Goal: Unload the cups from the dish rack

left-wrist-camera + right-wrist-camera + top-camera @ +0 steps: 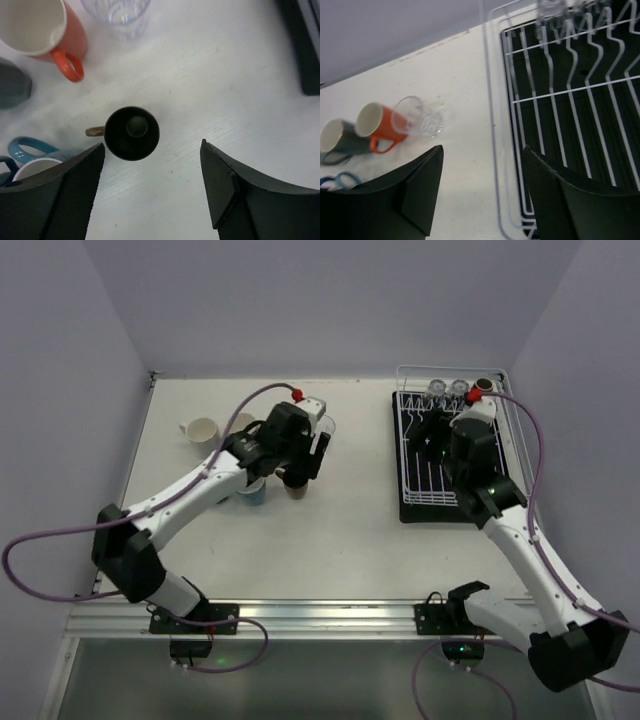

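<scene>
A dark brown cup (pixel 132 133) stands upright on the white table, just ahead of my left gripper (pixel 152 150), which is open and holds nothing. From above, that gripper (pixel 300 468) hangs over the cup (pixel 297 490). Around it stand an orange mug (pixel 45 27), a clear glass (pixel 117 12), a grey mug (pixel 12 85) and a light blue mug (pixel 30 150). My right gripper (pixel 482 155) is open and empty over the left rim of the dish rack (pixel 560 100). Two clear glasses (pixel 437 388) and a dark brown cup (pixel 484 386) sit at the rack's far end (pixel 412 502).
A cream mug (pixel 200 430) lies on the far left of the table, with another pale mug (pixel 240 422) beside it. The black drip tray (pixel 305 45) edges the left wrist view. The rack's raised wire rim (pixel 492 115) runs close under the right fingers.
</scene>
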